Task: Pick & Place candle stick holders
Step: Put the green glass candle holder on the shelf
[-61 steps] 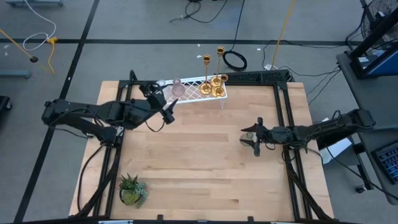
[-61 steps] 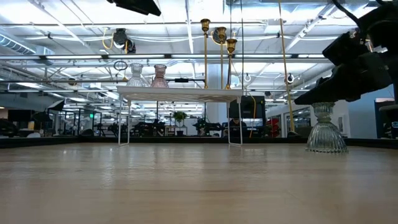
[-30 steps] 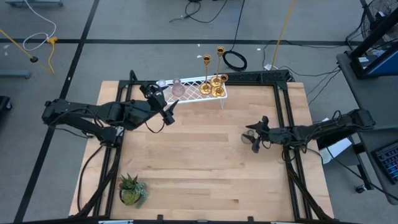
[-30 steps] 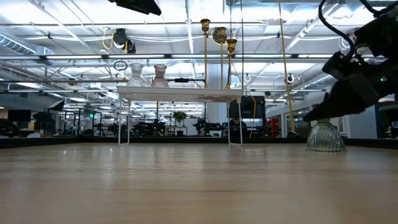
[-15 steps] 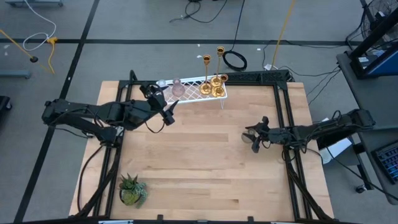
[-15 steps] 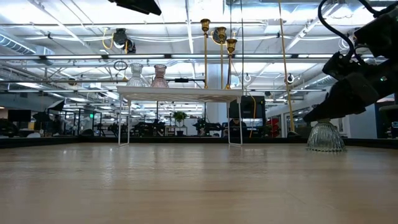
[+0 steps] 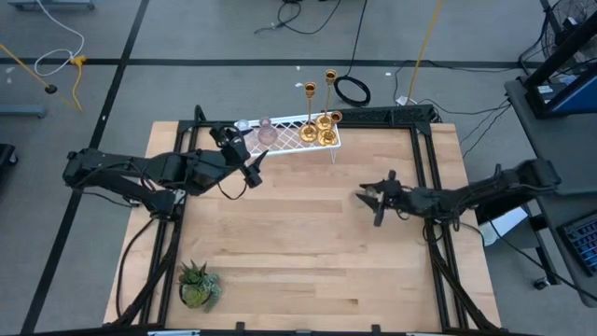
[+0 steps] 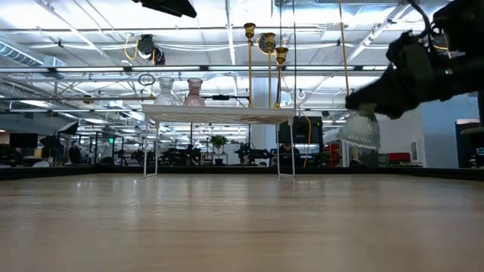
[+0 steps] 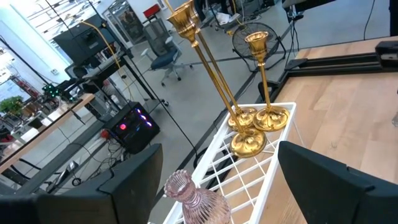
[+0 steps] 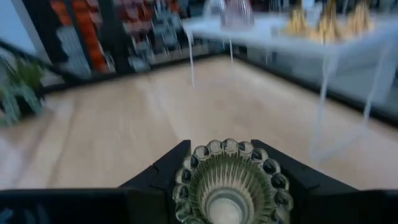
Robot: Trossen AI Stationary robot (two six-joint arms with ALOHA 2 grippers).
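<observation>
My right gripper (image 7: 375, 199) is shut on a stubby greenish-clear glass holder (image 8: 361, 128) above the table's right middle; the holder also shows in the right wrist view (image 10: 229, 180). My left gripper (image 7: 250, 166) is open and empty next to the white wire rack (image 7: 300, 133) at the far edge. On the rack stand three gold holders (image 7: 326, 121), a pink glass holder (image 7: 267, 133) and a clear glass holder (image 7: 242, 126). In the left wrist view the pink holder (image 9: 194, 198) stands on the rack between and beyond my open fingers. My right gripper pinches the glass holder between its two fingers, one on each side of its ribbed body (image 10: 184, 182). The fingers come from the table's right side, slanting down. The holder hangs lifted clear of the table, its wide base (image 8: 360, 140) lowermost.
A spiky green potted plant (image 7: 198, 285) stands at the near left corner. Dark frame rails (image 7: 434, 168) run along the table's left and right sides. The rack stands on thin white legs (image 8: 280, 147). Bare wood lies between the two arms.
My right gripper has risen with the glass holder and gone a little toward the table's left and far edge. The holder stood on the table half a second ago and now hangs clear above it.
</observation>
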